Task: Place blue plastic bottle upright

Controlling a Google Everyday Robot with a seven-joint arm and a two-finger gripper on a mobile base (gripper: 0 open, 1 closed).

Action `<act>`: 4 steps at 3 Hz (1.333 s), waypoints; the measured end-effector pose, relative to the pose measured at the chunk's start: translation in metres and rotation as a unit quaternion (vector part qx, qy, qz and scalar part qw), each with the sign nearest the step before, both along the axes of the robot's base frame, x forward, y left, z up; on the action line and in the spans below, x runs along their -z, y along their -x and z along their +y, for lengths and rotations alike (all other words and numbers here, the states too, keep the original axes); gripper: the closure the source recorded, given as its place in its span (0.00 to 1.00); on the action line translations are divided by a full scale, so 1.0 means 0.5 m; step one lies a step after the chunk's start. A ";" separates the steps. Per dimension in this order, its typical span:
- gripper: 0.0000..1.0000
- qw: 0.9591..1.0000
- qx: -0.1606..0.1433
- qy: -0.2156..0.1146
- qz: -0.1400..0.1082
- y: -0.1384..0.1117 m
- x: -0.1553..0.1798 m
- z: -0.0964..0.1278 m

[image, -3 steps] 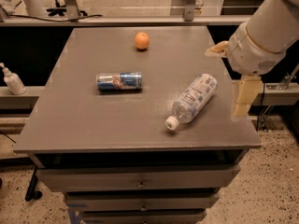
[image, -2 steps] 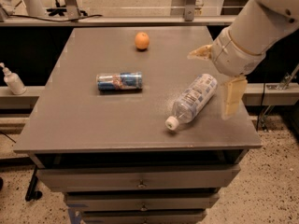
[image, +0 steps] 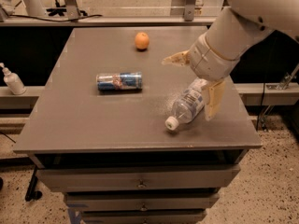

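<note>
The blue plastic bottle (image: 187, 106) lies on its side on the right part of the grey table (image: 84, 120). It is clear and ribbed, with a pale label. Its white cap points toward the table's front edge. My gripper (image: 189, 85) hangs just above the bottle's far end, with its jaws spread wide. One finger (image: 175, 59) points left over the table. The other finger (image: 212, 99) hangs down at the bottle's right side. The gripper holds nothing. The arm hides the bottle's far end.
A blue-silver drink can (image: 119, 81) lies on its side left of centre. An orange (image: 142, 40) sits near the table's far edge. A white pump bottle (image: 11, 80) stands on a ledge to the left. Drawers are below the tabletop.
My arm and gripper have moved left from beyond the table's right edge to over the bottle's far end. The bottle, can and orange have not moved.
</note>
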State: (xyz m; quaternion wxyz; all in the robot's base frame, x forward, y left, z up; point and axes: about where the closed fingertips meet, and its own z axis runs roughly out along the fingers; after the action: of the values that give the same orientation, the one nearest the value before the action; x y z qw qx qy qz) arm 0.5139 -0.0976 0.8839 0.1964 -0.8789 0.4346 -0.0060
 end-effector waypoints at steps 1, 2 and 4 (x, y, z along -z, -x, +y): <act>0.00 0.999 -0.034 0.010 -0.004 0.003 0.027 0.015; 0.00 0.999 -0.047 0.028 -0.002 0.000 0.056 0.005; 0.39 0.997 -0.040 0.057 -0.017 -0.018 0.063 -0.016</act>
State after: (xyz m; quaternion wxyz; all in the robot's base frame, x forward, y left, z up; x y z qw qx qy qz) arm 0.5228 -0.1056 0.8525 0.1536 -0.9052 0.3944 -0.0381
